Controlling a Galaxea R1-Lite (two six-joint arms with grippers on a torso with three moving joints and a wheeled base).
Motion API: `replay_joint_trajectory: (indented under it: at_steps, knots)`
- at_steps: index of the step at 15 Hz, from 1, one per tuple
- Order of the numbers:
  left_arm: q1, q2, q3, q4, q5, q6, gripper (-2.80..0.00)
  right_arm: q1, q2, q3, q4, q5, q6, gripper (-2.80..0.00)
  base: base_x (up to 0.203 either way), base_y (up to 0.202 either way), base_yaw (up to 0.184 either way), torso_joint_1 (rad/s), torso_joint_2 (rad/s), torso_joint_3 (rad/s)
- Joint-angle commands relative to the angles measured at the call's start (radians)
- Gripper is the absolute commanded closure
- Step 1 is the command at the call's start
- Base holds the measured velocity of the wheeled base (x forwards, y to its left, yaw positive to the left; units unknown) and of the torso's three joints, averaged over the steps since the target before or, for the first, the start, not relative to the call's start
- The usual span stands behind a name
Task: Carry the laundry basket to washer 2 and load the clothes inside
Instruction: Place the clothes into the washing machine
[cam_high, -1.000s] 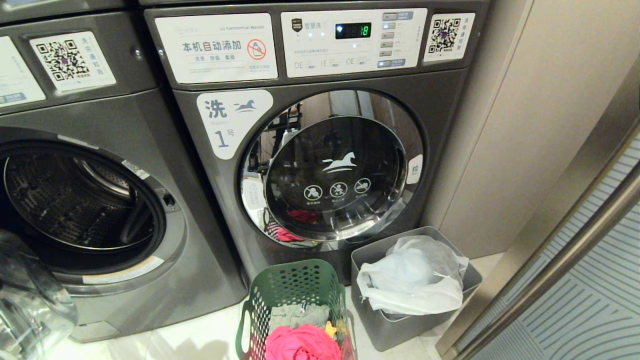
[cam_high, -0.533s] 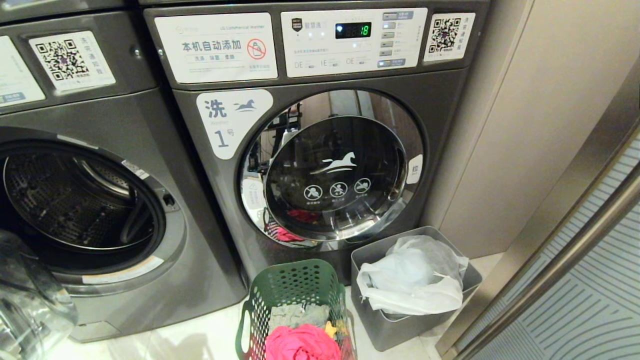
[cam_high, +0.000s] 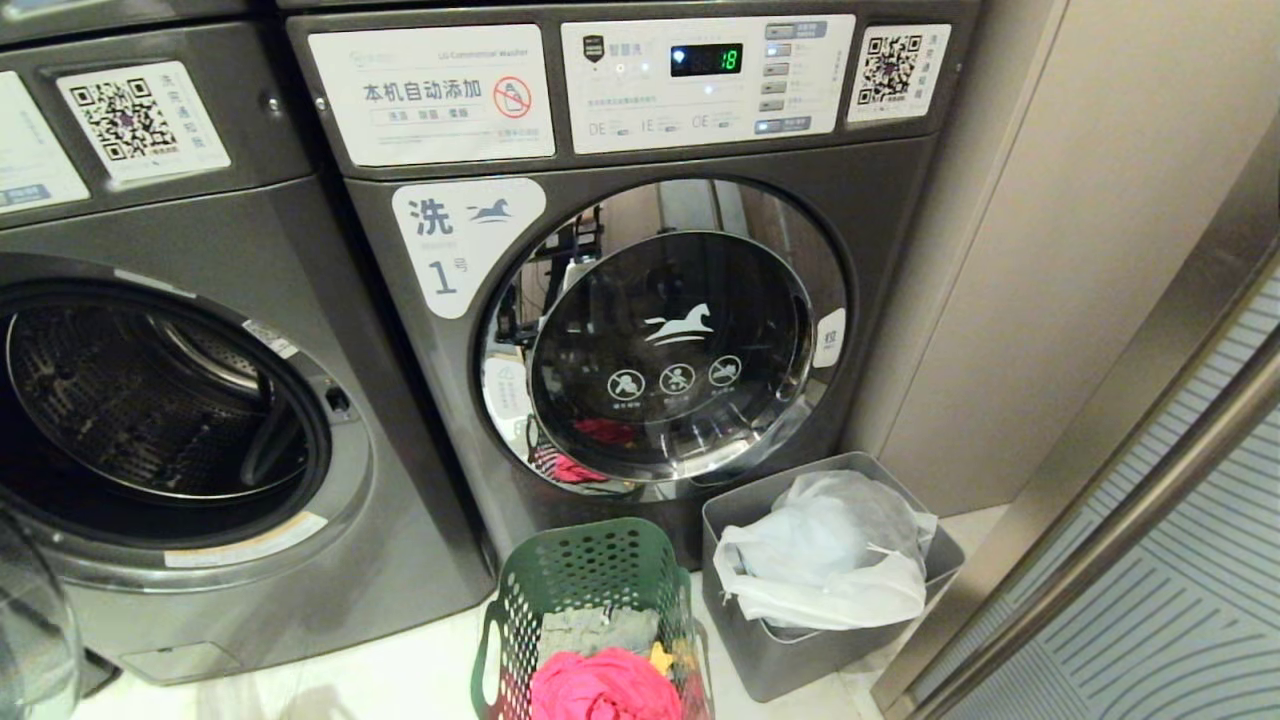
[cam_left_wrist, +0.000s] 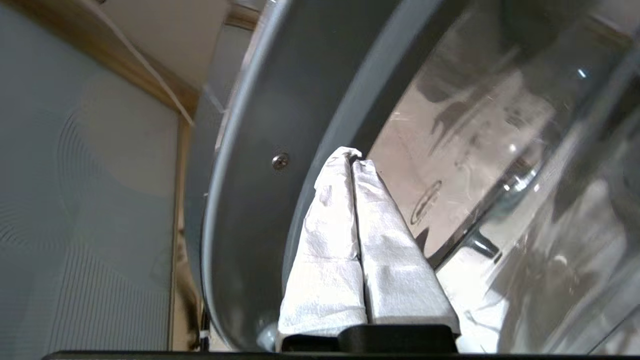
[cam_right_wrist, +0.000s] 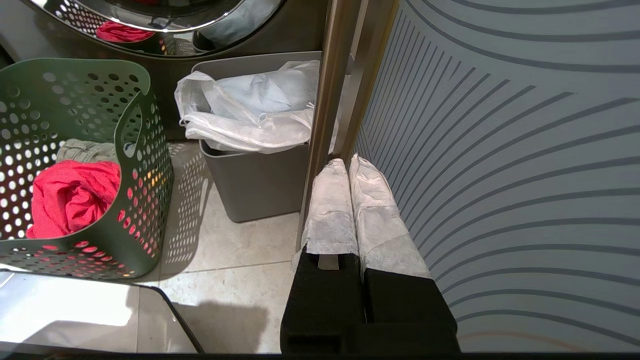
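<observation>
Left claw (cam_left_wrist: 352, 162): clenched, white-wrapped fingers pressed together, holding nothing. Its tips sit just beside the grey inner rim of an open washer door (cam_left_wrist: 240, 175), whose curved glass bowl fills the right side of the left wrist view; whether the tips touch the rim cannot be told. In the head view only the door's glass edge (cam_high: 35, 630) shows, at the bottom left corner — the arm itself is out of frame.

Right claw (cam_right_wrist: 350, 167): also clenched and empty, hanging low and pointing down toward the floor beside a metal door post (cam_right_wrist: 332, 100) and a striped glass panel (cam_right_wrist: 500, 150).

Open washer (cam_high: 160, 400) on the left — drum exposed, its number label not in view. Washer marked "1" (cam_high: 640, 330) in the middle, door shut.

Laundry basket (cam_high: 590, 590) stands upright on the tiled floor (cam_right_wrist: 240, 250) before washer "1", well apart from both claws. Clothes inside: pink-red garment (cam_high: 605, 685) on top, grey-green one (cam_high: 595, 630) behind it, a yellow scrap (cam_high: 660, 658) at its right.

Grey bin (cam_high: 760, 650) with a white bag (cam_high: 830, 560) stands just right of the basket.
</observation>
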Motion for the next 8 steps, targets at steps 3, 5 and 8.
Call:
replay_joint_trajectory:
  at_steps: [3,5,8]
  knots:
    - [0.204,0.151,-0.149,0.000,-0.016,-0.007,0.00,0.000,0.002,-0.001,0.002,0.000,-0.001,0.00,0.000,0.000,0.000,0.000,0.00,0.000]
    - [0.293,0.244,-0.247,0.004,-0.026,-0.017,0.00,0.000,0.002,-0.001,0.002,0.000,-0.001,0.00,0.000,0.000,0.000,0.000,0.00,0.000]
    - [0.392,0.365,-0.383,0.001,-0.029,-0.020,0.00,0.000,0.002,-0.001,0.002,0.000,-0.001,0.00,0.000,0.000,0.000,0.000,0.00,0.000]
